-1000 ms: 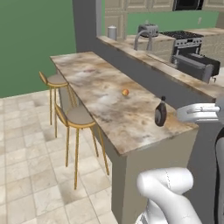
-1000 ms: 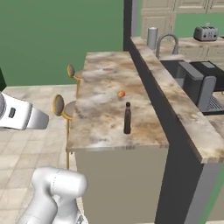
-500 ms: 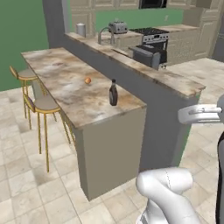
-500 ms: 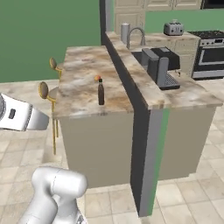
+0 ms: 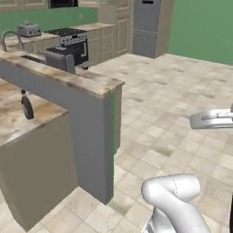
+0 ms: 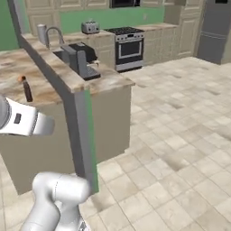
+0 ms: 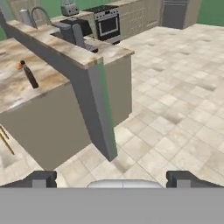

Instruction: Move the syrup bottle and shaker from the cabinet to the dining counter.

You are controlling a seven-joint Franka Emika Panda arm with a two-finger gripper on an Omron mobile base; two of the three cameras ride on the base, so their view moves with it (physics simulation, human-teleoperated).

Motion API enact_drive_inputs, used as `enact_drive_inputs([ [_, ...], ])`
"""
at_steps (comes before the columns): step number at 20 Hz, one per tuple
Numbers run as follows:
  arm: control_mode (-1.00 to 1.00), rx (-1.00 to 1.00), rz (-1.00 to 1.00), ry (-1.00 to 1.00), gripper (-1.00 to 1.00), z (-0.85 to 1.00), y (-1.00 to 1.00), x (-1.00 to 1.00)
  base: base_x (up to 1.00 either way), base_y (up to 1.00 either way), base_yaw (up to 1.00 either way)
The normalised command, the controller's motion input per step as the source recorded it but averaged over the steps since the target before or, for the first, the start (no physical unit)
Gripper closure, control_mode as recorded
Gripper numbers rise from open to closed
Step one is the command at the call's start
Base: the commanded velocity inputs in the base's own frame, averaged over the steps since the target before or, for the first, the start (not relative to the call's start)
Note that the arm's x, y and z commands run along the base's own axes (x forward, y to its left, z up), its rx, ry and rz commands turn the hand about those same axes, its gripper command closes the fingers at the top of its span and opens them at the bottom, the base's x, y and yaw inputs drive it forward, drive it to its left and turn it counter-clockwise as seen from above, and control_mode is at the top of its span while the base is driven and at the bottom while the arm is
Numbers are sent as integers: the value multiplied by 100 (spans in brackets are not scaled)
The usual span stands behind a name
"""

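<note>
Hand view: gripper [image 7: 112, 179] jaws apart, empty – base swung right; syrup bottle [image 7: 29, 75] prob. unmoved.

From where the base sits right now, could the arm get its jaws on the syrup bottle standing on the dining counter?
Probably not. The syrup bottle stands near the close end of the dining counter, but still far from the gripper, whose jaws are open and empty over bare floor. Nothing blocks the way; the gap just looks too wide without driving the base closer.
</note>
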Motion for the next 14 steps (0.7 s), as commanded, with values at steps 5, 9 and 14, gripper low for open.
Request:
enact_drive_inputs([
  [5, 100, 0, 0, 0, -100, 0, 0, 0, 0, -85, -73],
  [9, 100, 0, 0, 0, -100, 0, 0, 0, 13, -68, -73],
  [14, 100, 0, 0, 0, -100, 0, 0, 0, 61, -46, -62],
])
